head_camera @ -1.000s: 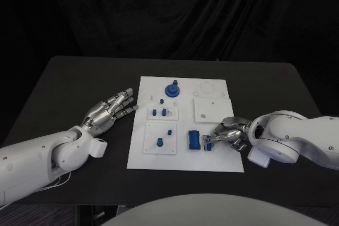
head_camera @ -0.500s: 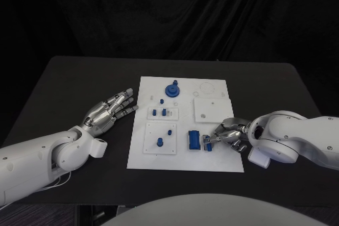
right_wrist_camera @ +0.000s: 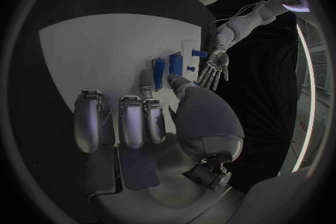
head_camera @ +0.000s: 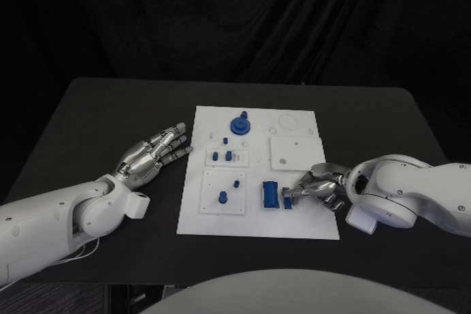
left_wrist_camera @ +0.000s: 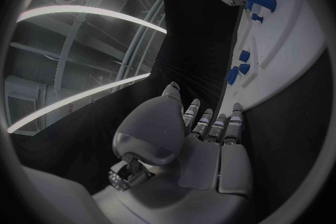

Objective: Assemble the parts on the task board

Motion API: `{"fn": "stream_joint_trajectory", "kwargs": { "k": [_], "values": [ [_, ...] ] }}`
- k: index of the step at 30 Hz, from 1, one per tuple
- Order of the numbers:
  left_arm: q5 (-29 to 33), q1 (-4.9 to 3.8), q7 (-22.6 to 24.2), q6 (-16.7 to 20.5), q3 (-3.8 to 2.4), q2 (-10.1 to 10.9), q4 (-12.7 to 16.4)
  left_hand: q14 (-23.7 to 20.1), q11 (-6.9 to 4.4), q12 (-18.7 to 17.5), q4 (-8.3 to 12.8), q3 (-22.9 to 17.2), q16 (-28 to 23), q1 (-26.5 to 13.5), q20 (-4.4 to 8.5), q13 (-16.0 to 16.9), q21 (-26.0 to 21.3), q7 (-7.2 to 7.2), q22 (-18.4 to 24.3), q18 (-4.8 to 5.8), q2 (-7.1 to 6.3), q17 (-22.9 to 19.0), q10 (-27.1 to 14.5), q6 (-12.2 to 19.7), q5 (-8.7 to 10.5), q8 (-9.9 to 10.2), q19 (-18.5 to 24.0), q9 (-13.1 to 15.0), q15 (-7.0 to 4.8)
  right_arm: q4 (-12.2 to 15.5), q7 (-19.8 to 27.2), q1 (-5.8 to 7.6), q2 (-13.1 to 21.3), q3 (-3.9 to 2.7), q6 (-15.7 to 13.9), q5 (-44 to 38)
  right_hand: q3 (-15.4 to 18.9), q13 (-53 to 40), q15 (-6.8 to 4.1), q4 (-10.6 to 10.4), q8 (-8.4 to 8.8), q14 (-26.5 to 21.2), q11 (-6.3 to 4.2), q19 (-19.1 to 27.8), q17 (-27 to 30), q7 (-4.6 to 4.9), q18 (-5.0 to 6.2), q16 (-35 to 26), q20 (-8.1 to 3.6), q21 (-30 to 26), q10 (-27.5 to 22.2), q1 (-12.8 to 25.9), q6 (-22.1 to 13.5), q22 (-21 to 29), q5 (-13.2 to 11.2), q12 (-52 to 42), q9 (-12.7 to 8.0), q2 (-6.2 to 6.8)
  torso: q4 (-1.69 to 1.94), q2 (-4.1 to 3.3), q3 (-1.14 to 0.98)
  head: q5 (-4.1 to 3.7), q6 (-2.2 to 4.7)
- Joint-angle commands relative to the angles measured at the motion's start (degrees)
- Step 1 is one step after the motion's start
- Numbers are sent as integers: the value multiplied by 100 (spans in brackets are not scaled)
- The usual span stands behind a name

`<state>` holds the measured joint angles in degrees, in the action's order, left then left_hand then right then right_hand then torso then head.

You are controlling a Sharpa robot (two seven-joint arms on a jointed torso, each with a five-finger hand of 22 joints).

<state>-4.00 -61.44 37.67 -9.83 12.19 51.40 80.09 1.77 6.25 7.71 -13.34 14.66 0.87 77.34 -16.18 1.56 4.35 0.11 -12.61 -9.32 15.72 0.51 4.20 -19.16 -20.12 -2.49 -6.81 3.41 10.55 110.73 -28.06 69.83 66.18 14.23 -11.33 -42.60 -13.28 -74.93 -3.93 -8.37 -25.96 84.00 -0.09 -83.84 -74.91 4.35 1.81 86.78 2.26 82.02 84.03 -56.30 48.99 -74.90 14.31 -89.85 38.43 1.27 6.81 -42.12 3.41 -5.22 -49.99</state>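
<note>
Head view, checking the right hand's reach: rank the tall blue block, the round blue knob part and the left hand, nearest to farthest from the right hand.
1. Tall blue block, just beside the right hand.
2. Round blue knob part, at the board's far end.
3. Left hand, off the board's opposite side.

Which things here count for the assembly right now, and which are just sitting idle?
In play:
- task board
- small blue part pinched by the right hand
- blue block beside it

Idle:
- left hand, open above the black table beside the board
- blue knob at the board's far end
- small blue pegs
</note>
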Motion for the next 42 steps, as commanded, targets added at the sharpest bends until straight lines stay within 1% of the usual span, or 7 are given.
{"fn": "stream_joint_trajectory", "kwargs": {
  "k": [1,9,17,24,27,34,42],
  "values": [
    [15,16,-3,-59,1,-5,6,0,43,26,39,13,25,75,-4,4,33,22,6,-46,5,9,-4,2,-44,0,-22,3,20,35,87,-14,36,1,-148,-132,32,-1507,4,-5,-25,446,-9,-249,-687,-33,36,37,18,-18,597,56,2,-1223,-26,-15,10,-22,-2,-1,-2,11,-1],
    [15,22,-7,-57,1,2,10,2,43,26,44,11,26,78,-4,4,35,22,3,-46,5,9,-4,-3,-50,-1,-24,4,20,174,225,-16,189,2,-178,-971,175,-1507,0,38,-283,437,-14,-210,-650,-41,58,23,9,-101,597,-170,-160,-1194,-58,-15,176,21,-1,2,0,17,-1],
    [15,31,-5,-57,1,2,8,3,43,28,55,8,27,85,-4,4,37,25,2,-46,5,10,-3,-10,-62,-3,-26,5,21,294,102,-62,344,5,95,-1460,522,-1507,-44,-107,-958,433,-69,-169,-628,-108,79,10,-27,-195,597,-355,-369,-1165,-615,-15,646,22,0,6,-1,-10,-1],
    [15,36,-8,-67,1,0,9,3,43,28,61,7,27,88,-4,4,38,26,2,-45,5,10,-3,-14,-67,-4,-28,6,22,281,124,-152,351,5,203,-1553,685,-1507,-74,-190,-1255,432,-107,-142,-620,-149,93,5,-48,-260,597,-418,-396,-1145,-926,-15,844,38,-9,5,-1,25,-1],
    [15,38,-9,-65,1,6,10,3,43,27,70,4,27,94,-5,4,37,32,6,-45,5,10,-3,-27,-76,-6,-27,8,23,286,172,-176,354,5,203,-1566,909,-1507,-114,-351,-1534,429,-153,-132,-605,-205,99,-4,-85,-290,597,-379,-401,-1138,-1149,-15,1040,148,-15,11,1,39,-1],
    [15,44,-10,-65,1,9,9,3,43,27,70,4,27,94,-5,4,37,32,6,-45,6,10,-3,-27,-77,-7,-27,8,23,276,245,-197,350,6,293,-1577,1109,-1507,-164,-660,-1723,419,-206,-111,-579,-261,106,-17,-137,-334,597,-321,-433,-1126,-1158,-15,1199,403,-6,11,3,35,-1],
    [15,49,-11,-72,1,-1,3,0,39,23,93,-8,25,109,-6,3,39,51,8,-43,15,9,-6,-50,-100,-12,-29,13,24,253,240,-202,318,6,457,-1579,1135,-1507,-186,-723,-1842,414,-231,-104,-569,-287,108,-24,-163,-348,597,-607,-460,-1123,-1157,-15,1302,407,8,3,0,14,-1]
  ]
}}
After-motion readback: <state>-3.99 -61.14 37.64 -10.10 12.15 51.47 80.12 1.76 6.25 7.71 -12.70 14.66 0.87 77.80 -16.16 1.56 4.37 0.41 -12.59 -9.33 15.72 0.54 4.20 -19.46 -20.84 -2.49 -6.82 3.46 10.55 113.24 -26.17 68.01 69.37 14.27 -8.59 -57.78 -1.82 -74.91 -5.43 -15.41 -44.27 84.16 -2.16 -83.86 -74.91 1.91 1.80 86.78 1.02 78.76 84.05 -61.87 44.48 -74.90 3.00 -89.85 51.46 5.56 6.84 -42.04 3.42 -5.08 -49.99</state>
